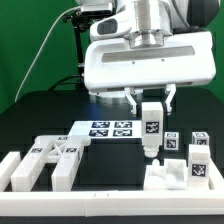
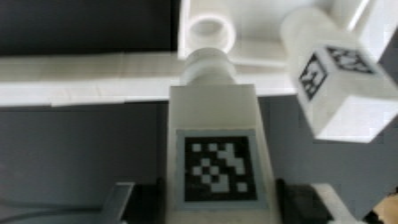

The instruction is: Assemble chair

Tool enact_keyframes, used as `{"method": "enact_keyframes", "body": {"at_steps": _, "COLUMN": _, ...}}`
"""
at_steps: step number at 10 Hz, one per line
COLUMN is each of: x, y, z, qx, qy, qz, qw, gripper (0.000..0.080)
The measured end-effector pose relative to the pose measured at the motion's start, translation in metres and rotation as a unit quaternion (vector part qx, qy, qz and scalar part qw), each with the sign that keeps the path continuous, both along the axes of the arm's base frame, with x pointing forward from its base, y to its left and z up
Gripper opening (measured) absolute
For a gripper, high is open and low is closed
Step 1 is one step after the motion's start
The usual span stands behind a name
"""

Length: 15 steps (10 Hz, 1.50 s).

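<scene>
1. I see a black table before a green backdrop.
2. The gripper clamps one upright chair bar beside the marker board. Other chair parts lie nearby.
3. Bar foot contact with the table: none.

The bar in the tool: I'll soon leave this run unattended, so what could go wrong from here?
1. The bar hangs upright, held only near its upper end by the tool, so it may tilt or slip if its lower end presses on something.
2. A tagged block stands close beside the bar's lower end; moving down or sideways might knock it.
</scene>
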<state>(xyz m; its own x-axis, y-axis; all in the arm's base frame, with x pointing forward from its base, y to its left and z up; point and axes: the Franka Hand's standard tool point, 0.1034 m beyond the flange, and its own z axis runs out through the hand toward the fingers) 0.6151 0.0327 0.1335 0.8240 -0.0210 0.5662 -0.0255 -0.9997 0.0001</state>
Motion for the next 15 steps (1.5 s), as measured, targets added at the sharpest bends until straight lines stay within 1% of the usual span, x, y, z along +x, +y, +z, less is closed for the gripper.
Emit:
{"method": "enact_keyframes", "body": {"at_steps": 1, "x": -0.001, "y": -0.001, "z": -0.003, "qx": -0.004, "qy": -0.007, "qz": -0.002, "qw": 1.0, "gripper": 0.0285}}
{"method": "enact_keyframes", "body": {"at_steps": 4, "x": -0.001, "y": -0.001, "z": -0.005, "qx": -0.003, "qy": -0.003, "qz": -0.001, "qw": 1.0, "gripper": 0.0285}}
{"method": "enact_keyframes", "body": {"at_steps": 5, "x": 0.001, "y": -0.005, "z": -0.006, "qx": -0.004, "qy": 0.0, "qz": 0.004, "qw": 1.0, "gripper": 0.0285}}
{"method": "enact_keyframes", "body": {"at_steps": 6, "x": 0.007, "y": -0.004, "z": -0.009, "qx": -0.002, "qy": -0.007, "qz": 0.006, "qw": 1.0, "gripper": 0.0285}}
{"method": "enact_keyframes", "body": {"at_steps": 7, "x": 0.009, "y": 0.001, "z": -0.014, "qx": 0.0, "qy": -0.011, "qz": 0.007, "qw": 1.0, "gripper": 0.0285}}
{"method": "enact_keyframes", "body": {"at_steps": 9, "x": 0.005, "y": 0.004, "z": -0.027, "qx": -0.002, "qy": -0.01, "qz": 0.009, "qw": 1.0, "gripper": 0.0285}}
{"method": "enact_keyframes", "body": {"at_steps": 12, "x": 0.0, "y": 0.013, "z": -0.039, "qx": -0.002, "qy": 0.0, "qz": 0.015, "qw": 1.0, "gripper": 0.0285}}
{"method": "enact_keyframes", "body": {"at_steps": 15, "x": 0.001, "y": 0.016, "z": -0.041, "qx": -0.002, "qy": -0.001, "qz": 0.017, "qw": 1.0, "gripper": 0.0285}}
